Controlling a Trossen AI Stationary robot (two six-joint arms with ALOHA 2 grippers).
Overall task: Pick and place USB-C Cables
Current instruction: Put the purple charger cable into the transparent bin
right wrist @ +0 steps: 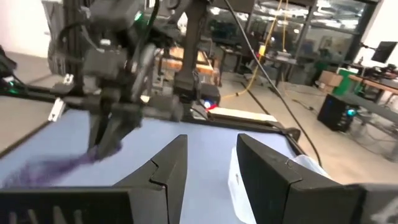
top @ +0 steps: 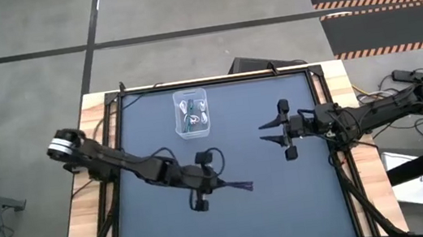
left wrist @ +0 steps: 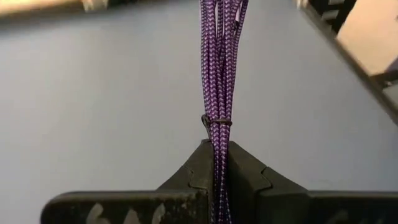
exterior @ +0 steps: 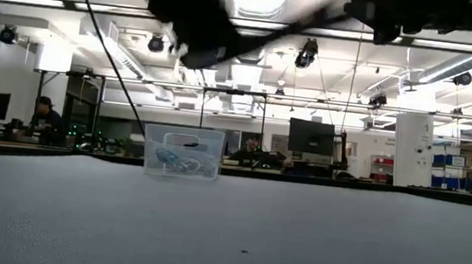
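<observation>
The left pincer (top: 219, 185) is clamped on the dark purple cable (left wrist: 219, 74), whose bundle runs straight out from the fingertips along the pincer's own line, toward the desk's right edge, held clear of the mat. The clear bin (top: 191, 111) with the other cables (top: 193, 118) sits near the desk's far edge, behind the left pincer. The right pincer (top: 272, 132) waits with fingers apart, closer to the right edge.

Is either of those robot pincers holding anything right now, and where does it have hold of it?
Yes. The left pincer is shut on the purple cable, gripping the bundle near one end, just below its small tie. The right pincer is open and empty.
</observation>
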